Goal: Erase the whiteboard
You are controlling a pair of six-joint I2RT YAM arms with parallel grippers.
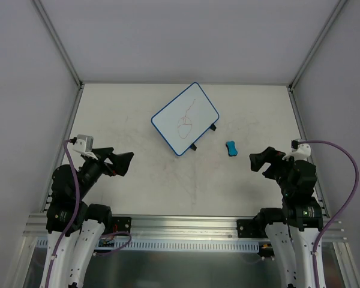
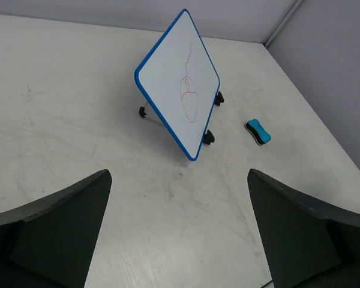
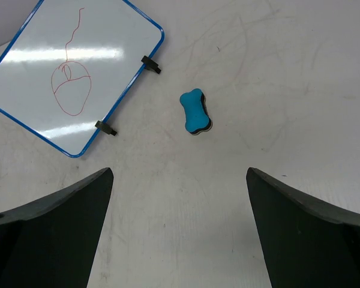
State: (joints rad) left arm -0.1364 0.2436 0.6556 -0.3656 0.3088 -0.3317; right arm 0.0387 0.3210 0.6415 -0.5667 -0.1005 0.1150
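Note:
The whiteboard point(image 1: 185, 119), white with a blue rim and small black feet, lies turned at an angle mid-table and carries a red scribble. It shows in the left wrist view point(image 2: 179, 83) and the right wrist view point(image 3: 72, 72). A small blue eraser block point(image 1: 231, 148) lies to its right, also in the left wrist view point(image 2: 258, 132) and the right wrist view point(image 3: 195, 111). My left gripper point(image 1: 125, 162) is open and empty, near-left of the board. My right gripper point(image 1: 258, 161) is open and empty, near-right of the eraser.
The pale tabletop point(image 1: 138, 180) is walled by grey panels with metal posts point(image 1: 57, 42) at the back corners. An aluminium rail point(image 1: 186, 225) runs along the near edge by the arm bases.

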